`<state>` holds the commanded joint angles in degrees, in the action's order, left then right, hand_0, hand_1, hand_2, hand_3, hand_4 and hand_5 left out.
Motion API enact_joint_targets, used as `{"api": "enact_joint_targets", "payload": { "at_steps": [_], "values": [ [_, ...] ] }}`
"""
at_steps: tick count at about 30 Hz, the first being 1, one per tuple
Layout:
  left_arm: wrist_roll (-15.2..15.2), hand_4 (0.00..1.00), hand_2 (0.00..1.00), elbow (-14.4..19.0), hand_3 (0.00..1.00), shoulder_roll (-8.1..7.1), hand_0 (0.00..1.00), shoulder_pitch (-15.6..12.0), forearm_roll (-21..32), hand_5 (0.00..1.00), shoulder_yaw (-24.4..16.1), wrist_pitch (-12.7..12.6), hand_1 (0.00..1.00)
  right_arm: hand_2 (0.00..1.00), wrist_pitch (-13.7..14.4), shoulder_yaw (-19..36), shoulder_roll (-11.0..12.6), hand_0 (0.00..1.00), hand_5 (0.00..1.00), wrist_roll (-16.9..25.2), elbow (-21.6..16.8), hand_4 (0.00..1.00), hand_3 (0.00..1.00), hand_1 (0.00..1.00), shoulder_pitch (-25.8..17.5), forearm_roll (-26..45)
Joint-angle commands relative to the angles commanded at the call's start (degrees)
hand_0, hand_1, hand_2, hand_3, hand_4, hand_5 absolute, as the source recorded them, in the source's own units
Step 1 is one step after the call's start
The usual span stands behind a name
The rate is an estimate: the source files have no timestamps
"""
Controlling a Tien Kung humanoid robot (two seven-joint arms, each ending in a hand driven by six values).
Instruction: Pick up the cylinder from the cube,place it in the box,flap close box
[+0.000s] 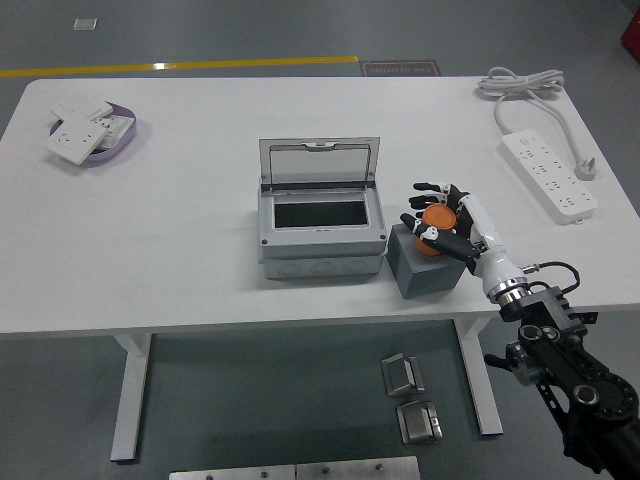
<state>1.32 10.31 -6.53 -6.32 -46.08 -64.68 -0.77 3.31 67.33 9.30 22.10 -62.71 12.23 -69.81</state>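
Right of centre in the frame, the right hand (437, 216) is around the orange cylinder (437, 218), which sits on top of the grey cube (425, 264). This looks like the first step, the pick-up: fingers reach out past the cylinder's far side, and the hand is still half open, not yet clamped on it. Whether the cylinder has cleared the cube's top I can't tell from here; it reads as touching or barely off.

The white forearm runs down and right from the hand to the black arm entering at the lower right corner, so the wrist is angled up and left, palm facing the box. The left hand is nowhere in view.

Just left of the cube sits the grey box (320, 225), its clear lid (320, 162) standing upright at the back, the dark opening exposed. So the next move, as I judge it, calls for closing the grip, a straight lift off the cube, a short carry left over the box's right wall, then a release into the opening. The lid still needs flapping shut afterwards.

Elsewhere on the white table (180, 260): a purple tray of white socket plates (90, 135) at upper left, a white power strip (550, 175) at upper right, both well apart from the action.
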Motion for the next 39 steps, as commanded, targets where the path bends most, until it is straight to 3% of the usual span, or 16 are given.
{"api": "enact_joint_targets", "payload": {
  "at_steps": [18,19,24,25,30,31,36,37,39],
  "values": [
    [-0.26,0.672,0.616,0.0,0.625,0.02,0.593,0.11,0.45,0.18,0.56,0.03,0.634,0.59,0.7,-1.14,-0.23,0.617,0.217,0.33,1.22,0.865,0.631,0.634,0.65,0.75],
    [-0.3,0.673,0.616,0.0,0.625,0.02,0.593,0.11,0.47,0.18,0.6,0.04,0.634,0.572,0.81,-1.21,-0.28,0.593,0.138,0.44,1.29,0.698,0.605,0.627,0.7,0.9],
    [-0.43,0.673,0.616,0.0,0.625,0.04,0.593,0.13,0.54,0.18,0.75,0.08,0.634,0.572,1.14,-1.55,-0.43,0.593,0.138,0.71,1.56,0.698,0.605,0.627,0.76,1.35],
    [-0.46,0.674,0.616,0.0,0.625,0.04,0.593,0.13,0.56,0.179,0.77,0.08,0.634,0.557,1.18,-1.6,-0.45,0.648,0.118,0.72,1.61,0.573,0.578,0.623,0.75,1.4],
    [-0.57,0.674,0.616,0.0,0.625,0.02,0.593,0.19,0.55,0.179,0.84,0.12,0.634,0.557,1.36,-1.73,-0.54,0.648,0.118,0.73,1.8,0.573,0.578,0.623,0.79,1.61],
    [-0.58,0.675,0.616,0.0,0.625,0.01,0.593,0.2,0.54,0.178,0.82,0.12,0.634,0.557,1.39,-1.73,-0.54,0.682,0.014,0.73,1.81,0.545,0.559,0.625,0.81,1.65],
    [-0.64,0.675,0.616,0.0,0.625,0.01,0.593,0.22,0.54,0.178,0.85,0.11,0.634,0.557,1.67,-1.82,-0.53,0.682,0.014,0.75,1.8,0.545,0.559,0.625,0.93,1.81],
    [-0.66,0.676,0.615,0.0,0.625,0.01,0.593,0.23,0.54,0.178,0.86,0.12,0.634,0.547,1.72,-1.86,-0.52,0.689,0.002,0.75,1.8,0.484,0.547,0.615,0.96,1.82],
    [-0.71,0.676,0.615,0.0,0.625,0.02,0.593,0.25,0.57,0.178,0.85,0.13,0.634,0.547,1.82,-1.96,-0.51,0.689,0.002,0.73,1.81,0.484,0.547,0.615,1.0,1.85]
  ]
}}
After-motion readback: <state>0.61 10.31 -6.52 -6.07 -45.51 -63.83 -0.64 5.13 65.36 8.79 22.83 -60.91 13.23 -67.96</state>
